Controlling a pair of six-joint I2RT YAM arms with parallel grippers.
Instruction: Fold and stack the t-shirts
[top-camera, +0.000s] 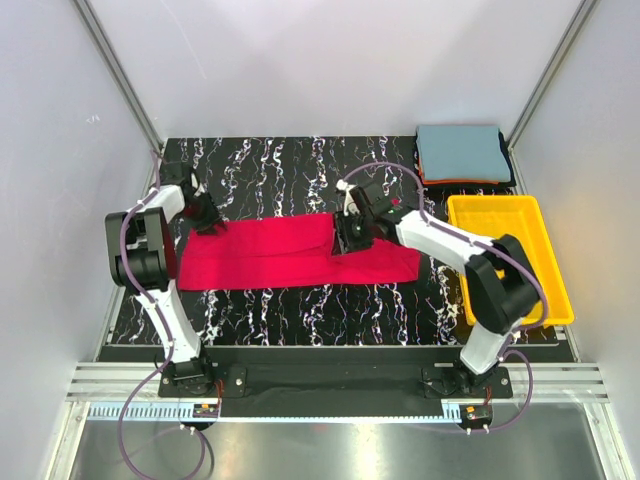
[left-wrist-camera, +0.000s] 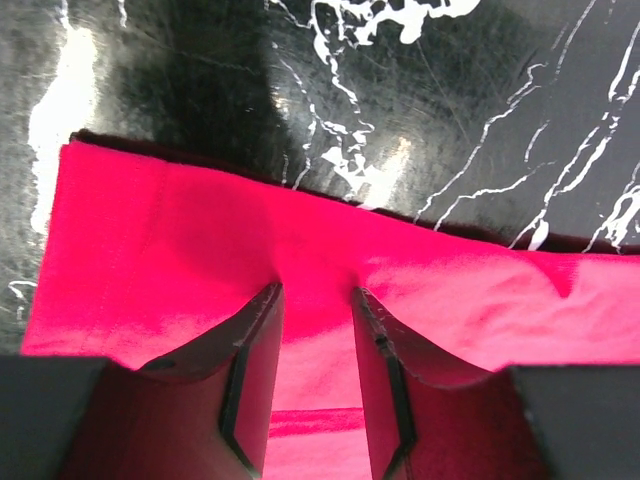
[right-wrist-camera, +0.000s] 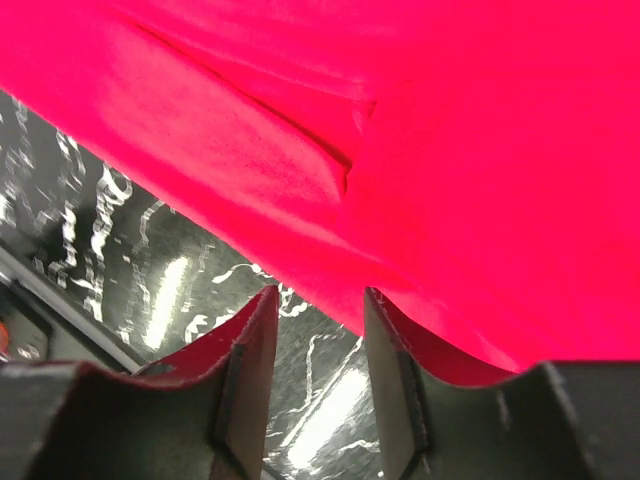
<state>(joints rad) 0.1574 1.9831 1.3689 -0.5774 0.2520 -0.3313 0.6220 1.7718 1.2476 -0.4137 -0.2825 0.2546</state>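
A bright red t-shirt (top-camera: 290, 255) lies folded into a long flat strip across the middle of the black marbled table (top-camera: 300, 170). My left gripper (top-camera: 207, 222) is at its far left corner, jaws open, fingers down on the red cloth (left-wrist-camera: 200, 240). My right gripper (top-camera: 348, 236) is at the strip's near edge right of centre, jaws open over the cloth's edge (right-wrist-camera: 420, 150), with bare table between the fingers. A folded grey-blue t-shirt (top-camera: 462, 152) tops a stack with orange and dark folded shirts (top-camera: 470, 183) at the far right corner.
A yellow plastic tray (top-camera: 545, 255) stands at the right edge of the table, just near of the folded stack. White walls with metal corner posts enclose the table on three sides.
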